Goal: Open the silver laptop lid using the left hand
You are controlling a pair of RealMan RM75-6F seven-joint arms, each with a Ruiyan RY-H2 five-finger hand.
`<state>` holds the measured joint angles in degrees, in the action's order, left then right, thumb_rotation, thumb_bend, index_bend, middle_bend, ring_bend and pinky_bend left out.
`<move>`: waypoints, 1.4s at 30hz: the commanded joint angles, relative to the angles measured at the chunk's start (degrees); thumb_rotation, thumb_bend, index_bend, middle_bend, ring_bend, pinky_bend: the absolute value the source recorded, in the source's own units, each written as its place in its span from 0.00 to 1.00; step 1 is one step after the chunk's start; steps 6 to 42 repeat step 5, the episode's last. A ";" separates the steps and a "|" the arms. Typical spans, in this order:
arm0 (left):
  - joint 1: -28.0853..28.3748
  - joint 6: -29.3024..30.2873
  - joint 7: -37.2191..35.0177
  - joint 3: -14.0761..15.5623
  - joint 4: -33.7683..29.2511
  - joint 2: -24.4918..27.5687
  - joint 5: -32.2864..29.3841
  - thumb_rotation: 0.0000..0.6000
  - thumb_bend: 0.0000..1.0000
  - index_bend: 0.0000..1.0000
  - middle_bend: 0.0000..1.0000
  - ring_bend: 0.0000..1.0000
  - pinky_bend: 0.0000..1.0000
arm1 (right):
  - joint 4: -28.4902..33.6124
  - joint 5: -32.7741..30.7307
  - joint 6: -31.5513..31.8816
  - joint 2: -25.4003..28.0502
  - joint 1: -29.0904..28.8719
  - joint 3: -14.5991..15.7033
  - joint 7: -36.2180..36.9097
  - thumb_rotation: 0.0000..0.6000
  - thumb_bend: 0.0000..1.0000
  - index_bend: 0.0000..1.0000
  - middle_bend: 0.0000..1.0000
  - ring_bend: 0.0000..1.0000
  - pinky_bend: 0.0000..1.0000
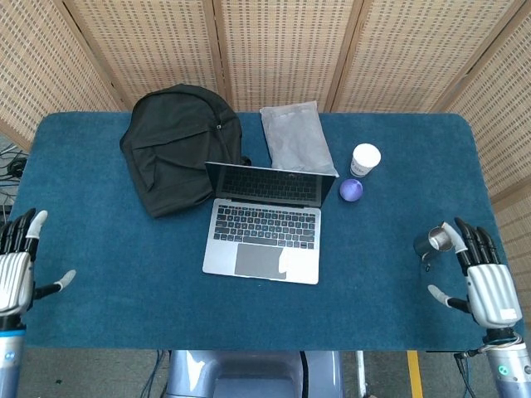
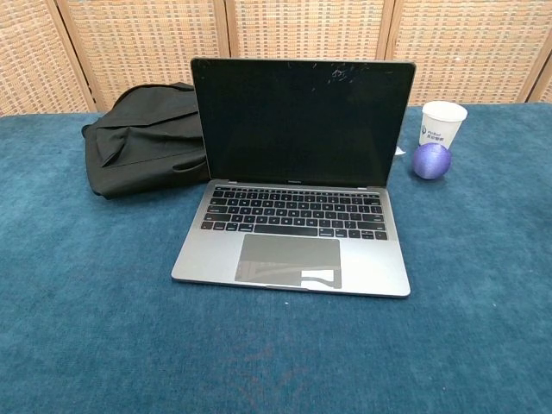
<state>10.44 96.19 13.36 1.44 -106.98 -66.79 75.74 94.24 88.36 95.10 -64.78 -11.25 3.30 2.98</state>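
The silver laptop (image 1: 264, 228) (image 2: 293, 233) stands in the middle of the table with its lid upright and its dark screen (image 2: 302, 121) facing me. My left hand (image 1: 15, 278) hovers at the table's near left corner, fingers spread, holding nothing. My right hand (image 1: 484, 282) hovers at the near right edge, also spread and empty. Both hands are far from the laptop and only show in the head view.
A black backpack (image 1: 178, 145) (image 2: 142, 138) lies behind the laptop to the left. A grey pouch (image 1: 296, 137) lies behind it. A white paper cup (image 1: 365, 159) (image 2: 442, 122) and purple ball (image 1: 352, 191) (image 2: 430, 160) sit to its right. A small metal jug (image 1: 434, 242) stands close to my right hand.
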 commanded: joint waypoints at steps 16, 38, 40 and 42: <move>-3.24 1.11 -1.89 2.15 3.90 -1.70 5.13 1.00 0.00 0.00 0.00 0.00 0.00 | -1.11 4.10 0.40 -4.68 2.28 0.36 -9.68 1.00 0.00 0.03 0.00 0.00 0.00; -3.24 1.11 -1.89 2.15 3.90 -1.70 5.13 1.00 0.00 0.00 0.00 0.00 0.00 | -1.11 4.10 0.40 -4.68 2.28 0.36 -9.68 1.00 0.00 0.03 0.00 0.00 0.00; -3.24 1.11 -1.89 2.15 3.90 -1.70 5.13 1.00 0.00 0.00 0.00 0.00 0.00 | -1.11 4.10 0.40 -4.68 2.28 0.36 -9.68 1.00 0.00 0.03 0.00 0.00 0.00; -3.24 1.11 -1.89 2.15 3.90 -1.70 5.13 1.00 0.00 0.00 0.00 0.00 0.00 | -1.11 4.10 0.40 -4.68 2.28 0.36 -9.68 1.00 0.00 0.03 0.00 0.00 0.00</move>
